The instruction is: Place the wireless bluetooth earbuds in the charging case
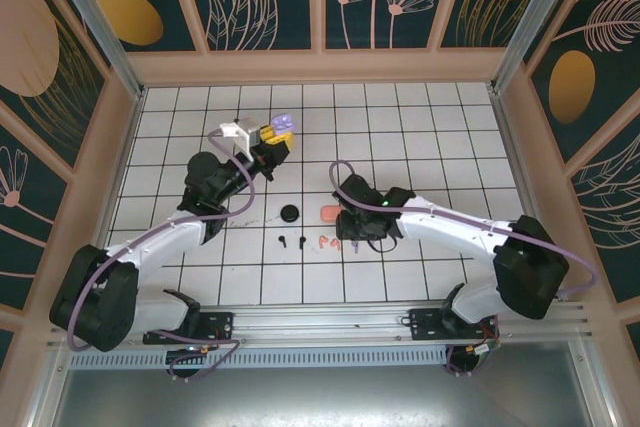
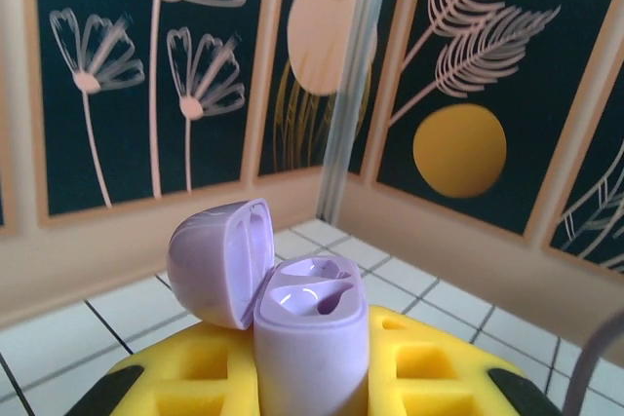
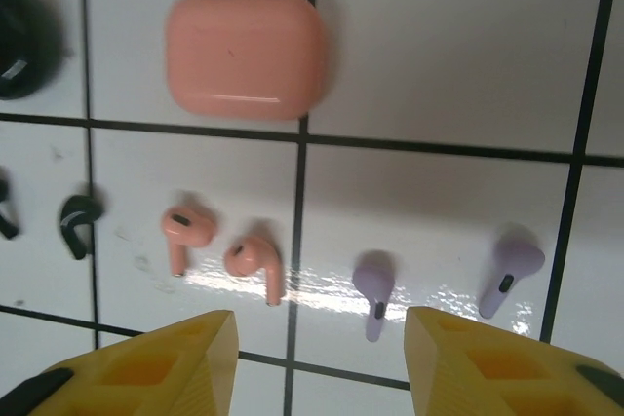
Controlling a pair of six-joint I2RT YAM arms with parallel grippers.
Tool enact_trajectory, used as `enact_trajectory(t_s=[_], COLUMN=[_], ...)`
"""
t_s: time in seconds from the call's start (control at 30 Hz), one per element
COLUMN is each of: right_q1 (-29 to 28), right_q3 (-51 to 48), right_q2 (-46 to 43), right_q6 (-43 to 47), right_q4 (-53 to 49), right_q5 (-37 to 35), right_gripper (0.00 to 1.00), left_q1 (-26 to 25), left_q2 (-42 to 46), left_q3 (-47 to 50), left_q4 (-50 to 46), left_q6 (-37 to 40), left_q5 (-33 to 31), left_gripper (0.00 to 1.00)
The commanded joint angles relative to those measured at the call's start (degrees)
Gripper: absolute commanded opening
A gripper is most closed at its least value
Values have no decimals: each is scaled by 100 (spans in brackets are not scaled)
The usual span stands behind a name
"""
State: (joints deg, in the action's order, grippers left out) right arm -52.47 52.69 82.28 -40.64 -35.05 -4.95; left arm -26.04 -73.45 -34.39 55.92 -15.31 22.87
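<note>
Right wrist view, nearest first: the right hand (image 3: 320,367) hangs above the table (image 3: 439,75). Its yellow fingers (image 3: 156,369) stand well apart, with nothing between them and nothing held.

Just beyond the fingertips a row of earbuds lies on the white tiles.
- The lavender earbuds (image 3: 373,284) are at the right. One is roughly in line with the gap between the fingers, the other just beyond the right finger.
- The coral earbuds (image 3: 185,236) lie beyond the left finger.
- The black earbuds (image 3: 78,223) are at the view's left edge.
- The hand touches none of them.

Farther on, the coral case (image 3: 246,54) lies flat and closed. The black case (image 3: 19,41) is cut by the left edge.

The top view gives the layout that the wrist views do not. The earbud row is nearest the arm bases, around the table's middle. The two closed cases lie just behind it. The left hand (image 1: 272,137) is farther back and to the left, well apart from the row.

The left wrist view adds detail that is too small to read from above. The left hand is closed on the lavender case (image 2: 312,338), with a yellow finger on each side of the body. The case stands upright with its lid (image 2: 219,260) swung open to the view's left, and its two moulded sockets face up. Behind it are the tiles and the patterned back wall (image 2: 458,94).

The lavender earbuds lie by the right hand, well apart from the case in the left hand.
</note>
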Motion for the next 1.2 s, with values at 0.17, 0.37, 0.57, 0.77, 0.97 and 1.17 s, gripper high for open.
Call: enact_trajectory(t_s=[0.17, 0.37, 0.57, 0.77, 0.97, 1.17], right_q1=[-167, -167, -172, -176, -176, -184], right_q3=[-74, -48, -83, -76, -10, 35], right_q2=[428, 727, 916, 1072, 1247, 1383], right_q6=[-438, -427, -421, -435, -421, -444], right_q4=[-204, -179, -84, -20, 7, 41], right_q5=[-303, -331, -309, -296, -314, -322], right_gripper=[43, 40, 39, 38, 36, 34], left_q1=[-83, -91, -95, -93, -92, -94], left_q2=[383, 391, 349, 366, 340, 331], left_q3=[78, 39, 72, 5, 5, 29], left_q4=[206, 78, 275, 173, 174, 209], left_q6=[-213, -124, -144, -77, -104, -116], left_q5=[-309, -270, -205, -104, -13, 32], left_gripper=[0, 0, 0, 0, 0, 0])
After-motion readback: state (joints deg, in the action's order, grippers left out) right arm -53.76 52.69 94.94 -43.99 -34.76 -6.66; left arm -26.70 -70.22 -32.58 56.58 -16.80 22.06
